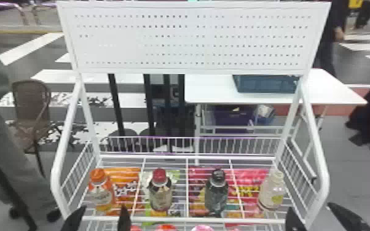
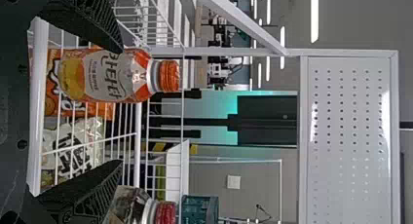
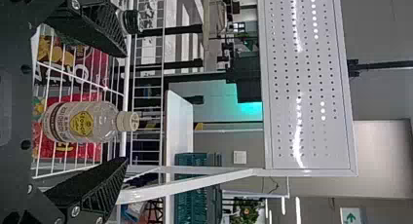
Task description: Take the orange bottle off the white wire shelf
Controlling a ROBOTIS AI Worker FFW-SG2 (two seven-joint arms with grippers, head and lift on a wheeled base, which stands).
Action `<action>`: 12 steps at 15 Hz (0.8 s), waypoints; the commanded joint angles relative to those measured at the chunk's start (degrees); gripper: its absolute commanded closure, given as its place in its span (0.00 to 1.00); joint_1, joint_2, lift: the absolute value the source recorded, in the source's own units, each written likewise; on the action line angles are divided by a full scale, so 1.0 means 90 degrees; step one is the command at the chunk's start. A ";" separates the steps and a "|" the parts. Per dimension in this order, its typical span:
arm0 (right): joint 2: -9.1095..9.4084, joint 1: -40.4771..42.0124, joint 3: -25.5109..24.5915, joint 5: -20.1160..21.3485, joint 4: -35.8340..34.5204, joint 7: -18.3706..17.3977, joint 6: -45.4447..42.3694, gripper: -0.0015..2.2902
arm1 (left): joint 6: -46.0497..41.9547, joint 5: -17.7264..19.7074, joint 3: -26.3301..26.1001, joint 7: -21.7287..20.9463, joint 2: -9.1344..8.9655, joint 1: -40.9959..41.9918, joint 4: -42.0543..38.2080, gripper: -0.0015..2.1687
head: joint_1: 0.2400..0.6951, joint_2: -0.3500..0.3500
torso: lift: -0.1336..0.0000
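Locate the orange bottle (image 1: 101, 196): it stands upright on the white wire shelf (image 1: 187, 219), at your left end, just beside the side wire panel (image 1: 76, 184). Note the edges: the front rail runs across your side of the shelf, and a low wire fence (image 1: 190, 145) bounds the rear. Open wire separates the bottle from the red-capped bottle (image 1: 159, 192) on its right; the space directly above its cap is open. The perforated panel (image 1: 190, 40) sits higher, toward the rear.

You will find dark lettering on the orange bottle's pale wraparound label. Printed packets (orange beneath this bottle) show through the wires. The clear bottle (image 1: 271, 192) at the right end carries a round yellow label.

Your left gripper (image 1: 99, 216) is at the front rail, fingers pointing toward the shelf, wide apart and empty; the orange bottle stands ahead of the gap, nearer the left finger. Your right gripper (image 1: 318, 216) is at the shelf's right front corner, fingers likewise spread wide and holding nothing.
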 commanded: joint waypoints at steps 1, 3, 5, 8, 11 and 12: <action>0.0004 0.0002 0.0004 0.0006 -0.0002 0.0004 0.0000 0.06 | -0.0012 0.0125 -0.0023 -0.0047 0.0006 -0.0427 0.0639 0.04 | 0.57 0.50 | 1.00; 0.0004 0.0012 0.0004 0.0006 -0.0011 0.0004 0.0000 0.06 | -0.0285 0.0174 -0.0101 -0.0037 0.0006 -0.0711 0.1166 0.04 | 0.57 0.50 | 1.00; 0.0004 0.0032 0.0004 0.0016 -0.0011 -0.0006 0.0000 0.06 | -0.0422 0.0213 -0.0150 -0.0027 -0.0004 -0.1013 0.1645 0.04 | 0.57 0.50 | 1.00; -0.0006 0.0090 -0.0025 0.0026 -0.0051 -0.0006 -0.0019 0.06 | -0.0695 0.0301 -0.0199 0.0070 -0.0004 -0.1336 0.2153 0.04 | 0.57 0.50 | 1.00; -0.0025 0.0129 -0.0035 0.0026 -0.0070 0.0004 -0.0019 0.06 | -0.0695 0.0379 -0.0199 0.0060 0.0016 -0.1541 0.2455 0.04 | 0.57 0.50 | 1.00; -0.0025 0.0139 -0.0035 0.0046 -0.0070 0.0004 -0.0019 0.06 | -0.0695 0.0398 -0.0199 0.0041 0.0036 -0.1599 0.2514 0.04 | 0.57 0.50 | 1.00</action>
